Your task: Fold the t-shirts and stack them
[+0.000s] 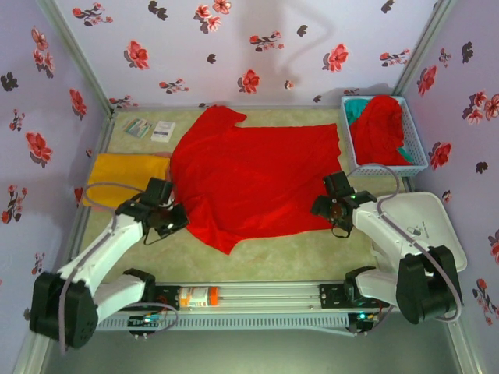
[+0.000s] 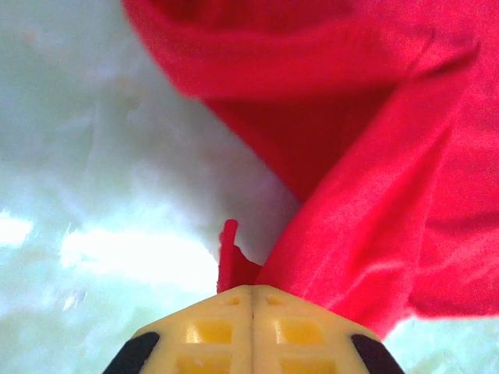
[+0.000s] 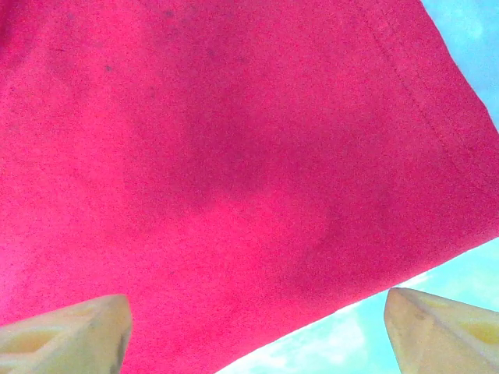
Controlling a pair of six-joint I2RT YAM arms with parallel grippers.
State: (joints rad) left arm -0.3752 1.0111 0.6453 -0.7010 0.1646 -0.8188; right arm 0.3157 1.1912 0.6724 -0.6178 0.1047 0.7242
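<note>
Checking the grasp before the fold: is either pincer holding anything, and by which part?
The left pincer pinches the spread red t-shirt by its left edge. The right pincer is open, holding nothing.

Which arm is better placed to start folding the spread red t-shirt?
Probably left. The left end effector is shut on the red t-shirt at its near-left edge; the right end effector hangs open over the right edge, gripping nothing.
</note>
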